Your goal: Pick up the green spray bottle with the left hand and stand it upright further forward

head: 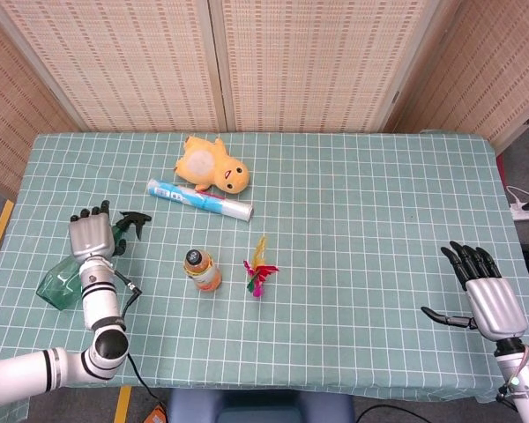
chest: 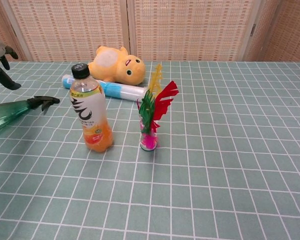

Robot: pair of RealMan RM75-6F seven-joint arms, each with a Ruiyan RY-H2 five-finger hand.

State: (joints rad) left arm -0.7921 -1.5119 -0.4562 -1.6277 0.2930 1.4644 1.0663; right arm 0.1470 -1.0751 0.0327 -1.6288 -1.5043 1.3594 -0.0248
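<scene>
Down at the left side of the table point(head: 353, 176), the green spray bottle point(head: 63, 280) is lying on its side on the checked cloth, its black trigger head point(head: 134, 221) pointing toward the far edge and its wide base toward the near-left corner. The left hand point(head: 91, 234) is hovering directly over the bottle's neck in the head view, back of the hand up and fingers point(head: 92, 214) pointing forward — whether they are touching or closing on the bottle I cannot tell, since the hand is hiding that part. In the chest view only its dark fingertips point(chest: 1, 67) are showing at the upper left, raised above the bottle, which is resting flat on the cloth.

The right hand point(head: 486, 296) is sitting near the right front corner, fingers spread and holding nothing.

Nearer the middle, an orange drink bottle point(chest: 90, 110) is standing upright just beside a feathered shuttlecock point(chest: 152, 117). Behind them a blue-and-white tube point(head: 198, 198) is lying flat — and a yellow plush toy point(head: 212, 166) is lying just beyond it.
</scene>
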